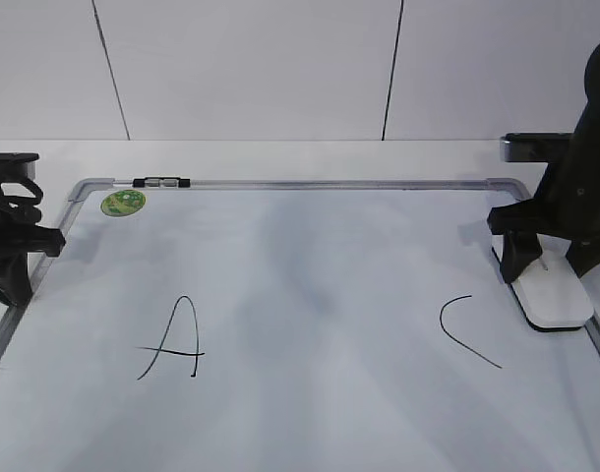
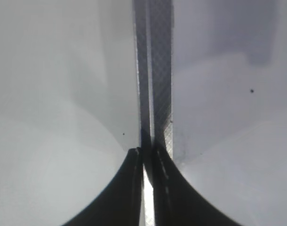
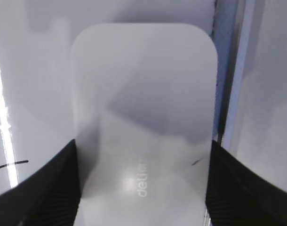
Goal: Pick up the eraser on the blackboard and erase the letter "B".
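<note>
The blackboard (image 1: 310, 256) is a white dry-erase board with a silver frame, lying flat. A black "A" (image 1: 172, 339) is at its left and a "C" (image 1: 464, 329) at its right. No letter "B" shows between them; that area is blank white. The white eraser (image 1: 556, 297) lies on the board by the right frame. My right gripper (image 1: 543, 267) straddles its middle, and in the right wrist view both fingers (image 3: 142, 188) press on the sides of the eraser (image 3: 143, 108). My left gripper (image 1: 17, 280) is shut and empty over the left frame (image 2: 155, 70), with its tips (image 2: 146, 157) together.
A round green sticker (image 1: 123, 203) sits at the board's back left corner. A black marker (image 1: 160, 182) lies along the top frame. A stroke of the "C" (image 3: 11, 165) shows left of the eraser. White table and wall surround the board.
</note>
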Controlling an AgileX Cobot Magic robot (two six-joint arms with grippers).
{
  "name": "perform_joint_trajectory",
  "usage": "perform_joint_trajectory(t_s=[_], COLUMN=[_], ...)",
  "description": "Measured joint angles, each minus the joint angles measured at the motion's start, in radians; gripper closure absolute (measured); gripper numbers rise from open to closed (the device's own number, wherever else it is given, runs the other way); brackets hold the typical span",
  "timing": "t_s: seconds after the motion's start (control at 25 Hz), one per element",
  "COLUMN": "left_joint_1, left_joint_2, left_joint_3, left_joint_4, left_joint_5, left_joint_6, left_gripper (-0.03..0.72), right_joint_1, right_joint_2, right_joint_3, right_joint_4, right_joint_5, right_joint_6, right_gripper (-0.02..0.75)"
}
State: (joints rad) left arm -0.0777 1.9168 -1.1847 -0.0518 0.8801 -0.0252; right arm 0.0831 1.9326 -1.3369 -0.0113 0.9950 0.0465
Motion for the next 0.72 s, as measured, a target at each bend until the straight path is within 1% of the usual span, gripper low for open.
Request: perform_joint_trajectory(t_s=[0.2,0.28,0.36,0.44,0.6,0.72], left_joint_1=[0.0,0.0,0.0,0.0,0.0,0.0], left_joint_2=[0.0,0.0,0.0,0.0,0.0,0.0], left_joint_3=[0.0,0.0,0.0,0.0,0.0,0.0], left_joint_4=[0.0,0.0,0.0,0.0,0.0,0.0], left_joint_5=[0.0,0.0,0.0,0.0,0.0,0.0], left_joint_6=[0.0,0.0,0.0,0.0,0.0,0.0], left_gripper=[0.671,0.671,0.671,0.671,0.671,0.671], right_joint_1=[0.0,0.0,0.0,0.0,0.0,0.0], right_joint_2=[0.0,0.0,0.002,0.002,0.002,0.002], right_joint_3=[0.0,-0.002,-0.015,-0.037,-0.074,-0.115], right_joint_4=[0.0,0.0,-0.003,-0.008,-0.01,-0.01], right_joint_5=[0.0,0.0,0.008,0.022,0.051,0.108], right_joint_6=[0.0,0.0,0.002,0.002,0.002,0.002], right_gripper=[0.19,0.164,0.118,0.095,0.087,0.088])
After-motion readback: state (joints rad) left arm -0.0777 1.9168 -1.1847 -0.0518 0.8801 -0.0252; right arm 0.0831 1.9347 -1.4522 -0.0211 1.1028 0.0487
